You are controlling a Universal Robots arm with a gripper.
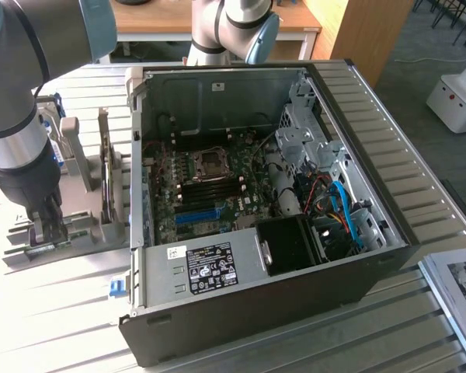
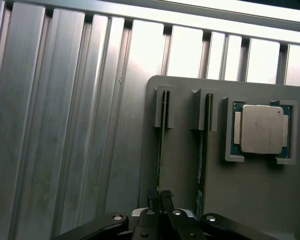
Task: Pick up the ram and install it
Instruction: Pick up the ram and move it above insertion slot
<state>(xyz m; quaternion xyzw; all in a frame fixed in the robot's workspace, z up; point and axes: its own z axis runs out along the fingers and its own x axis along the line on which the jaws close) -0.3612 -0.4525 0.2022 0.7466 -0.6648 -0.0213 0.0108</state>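
The ram (image 2: 161,142) is a thin green stick standing on edge in a slot of a grey holder (image 2: 185,170). My gripper (image 2: 160,199) is shut on the middle of that stick, its two dark fingers pressed together on the board's edge. A second green stick (image 2: 202,150) stands in the neighbouring slot. In the exterior view my gripper (image 1: 50,225) reaches straight down into the grey holder (image 1: 78,233), at the exterior view's left of the open computer case (image 1: 357,256). The motherboard's dark memory slots (image 1: 213,186) lie inside the case, below the processor socket (image 1: 212,162).
A silver processor (image 2: 261,129) sits in a pocket of the holder beside the sticks. A blue slot (image 1: 196,216), a grey power supply (image 1: 291,245) and blue cables (image 1: 346,210) crowd the case. The whole set-up rests on a ribbed aluminium table (image 1: 419,155).
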